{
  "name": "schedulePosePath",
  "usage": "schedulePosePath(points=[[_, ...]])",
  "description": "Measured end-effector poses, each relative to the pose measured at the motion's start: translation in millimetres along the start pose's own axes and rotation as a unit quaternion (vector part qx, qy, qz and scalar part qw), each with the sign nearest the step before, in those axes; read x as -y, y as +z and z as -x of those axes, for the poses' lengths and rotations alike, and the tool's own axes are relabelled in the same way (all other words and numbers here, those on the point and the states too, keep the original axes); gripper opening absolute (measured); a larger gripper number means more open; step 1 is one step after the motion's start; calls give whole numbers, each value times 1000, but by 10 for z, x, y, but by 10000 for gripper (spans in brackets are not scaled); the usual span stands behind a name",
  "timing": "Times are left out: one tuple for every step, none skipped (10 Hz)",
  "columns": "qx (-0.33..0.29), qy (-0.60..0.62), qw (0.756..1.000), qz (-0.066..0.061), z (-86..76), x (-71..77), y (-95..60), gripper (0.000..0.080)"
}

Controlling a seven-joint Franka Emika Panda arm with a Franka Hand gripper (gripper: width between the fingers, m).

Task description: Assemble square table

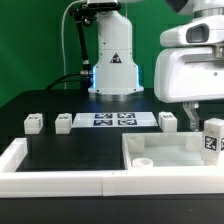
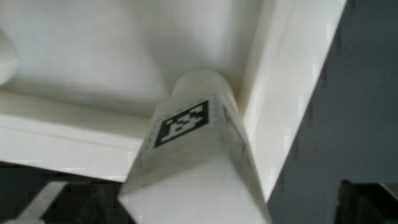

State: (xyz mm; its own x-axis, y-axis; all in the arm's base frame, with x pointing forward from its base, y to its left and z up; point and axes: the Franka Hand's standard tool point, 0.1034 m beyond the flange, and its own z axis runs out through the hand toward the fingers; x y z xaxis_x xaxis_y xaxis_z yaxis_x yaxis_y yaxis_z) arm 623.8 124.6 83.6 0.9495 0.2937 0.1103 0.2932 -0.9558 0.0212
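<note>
Jaws of the claw [image 1: 196, 116] stand spread and empty (dark fingertips [image 2: 45, 205] flank a tagged leg [image 2: 192, 150]), directly above that leg, with the square tabletop [image 1: 165, 155] just beside it.

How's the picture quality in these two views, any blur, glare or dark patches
Exterior view: evenly lit, the white tabletop and border wall bright against the black table, small tags on the marker board soft and unreadable, the tool partly cut off. Wrist view: very close, soft focus, the white leg fills the frame, its tag slightly blurred, dark corners below.
</note>
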Motion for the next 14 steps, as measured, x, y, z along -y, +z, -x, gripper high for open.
schedulePosePath(points=[[0,-41,999,0,2,-18,0,649],[0,-69,998,0,3,-24,0,649],[0,-97,995,1,5,-42,0,649],[2,-143,990,5,9,-79,1,649],[3,-176,984,7,14,-108,4,649],[3,-182,983,8,15,-114,4,649],[3,-183,983,9,15,-119,4,649],[3,-182,983,9,15,-119,4,649],[3,-182,983,9,15,-120,4,558],[3,-182,983,9,15,-120,4,558],[3,-182,983,9,16,-119,4,358],[3,-182,983,9,16,-119,4,293],[3,-182,983,9,16,-119,4,293],[3,-179,984,9,16,-119,4,293]])
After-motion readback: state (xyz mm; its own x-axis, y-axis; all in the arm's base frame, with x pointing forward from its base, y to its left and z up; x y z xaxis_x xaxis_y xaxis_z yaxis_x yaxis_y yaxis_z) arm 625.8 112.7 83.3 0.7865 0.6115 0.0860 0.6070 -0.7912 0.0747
